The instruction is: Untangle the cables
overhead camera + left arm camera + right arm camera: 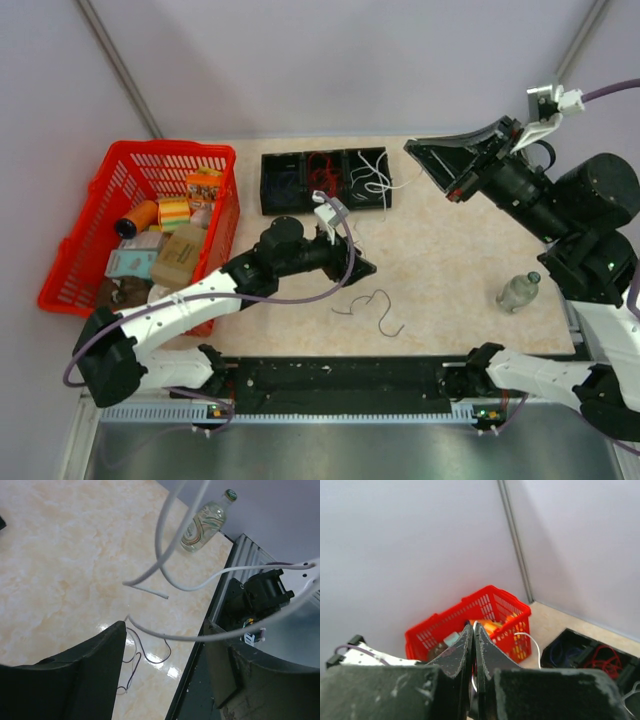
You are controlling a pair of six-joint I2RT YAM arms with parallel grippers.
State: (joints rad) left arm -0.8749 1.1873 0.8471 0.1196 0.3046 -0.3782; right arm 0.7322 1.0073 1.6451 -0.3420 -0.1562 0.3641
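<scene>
Dark cable (378, 305) laid on open tabletop (450, 240), long axis toward bottle (518, 291), left fingers (75, 680) spread above, white cable (532, 642) pinched between right fingers (455, 655).

Table (450, 250) — basket (70, 272), tray (272, 207), bottle (518, 291), cable (381, 311).

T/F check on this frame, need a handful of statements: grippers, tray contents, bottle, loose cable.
1. The right gripper is shut. True.
2. The left gripper is clamped fully shut. False: its fingers stand well apart.
3. The bottle sits in the red basket. False: it is on the table, near the right arm.
4. A dark cable lies loose on the table, outside the black tray. True.
5. The tray's middle compartment holds white cables. False: the red cables are there; the white cables are in the right compartment.
</scene>
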